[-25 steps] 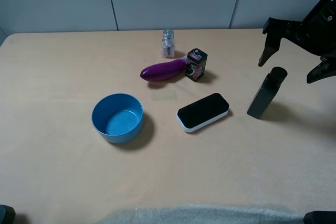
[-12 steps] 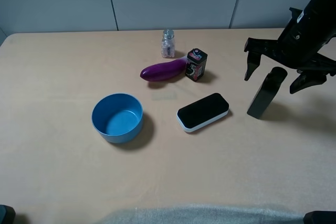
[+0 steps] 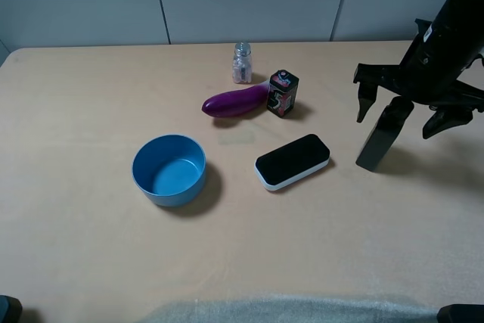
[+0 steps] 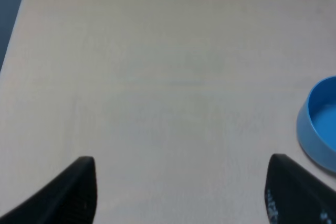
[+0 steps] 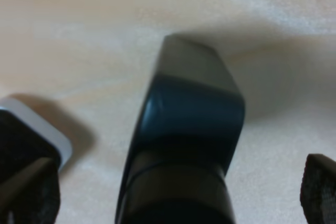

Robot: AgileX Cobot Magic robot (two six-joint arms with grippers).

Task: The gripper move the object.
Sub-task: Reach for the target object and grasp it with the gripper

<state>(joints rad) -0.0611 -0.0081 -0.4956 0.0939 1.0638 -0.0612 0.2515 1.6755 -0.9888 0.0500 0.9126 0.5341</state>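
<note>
Soft even light; faint shadows fall rightward; wrist views blurred, bottle [image 5: 184, 124] out of focus

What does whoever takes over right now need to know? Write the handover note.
Right gripper: open, jaws either side of the cap of the dark bottle, not closed on it.
Left gripper: open, idle over bare table near the blue bowl.
The dark bottle stands upright, right of the eraser.
Done: right gripper lined up over the bottle.
To do: close, lift, move it.
</note>
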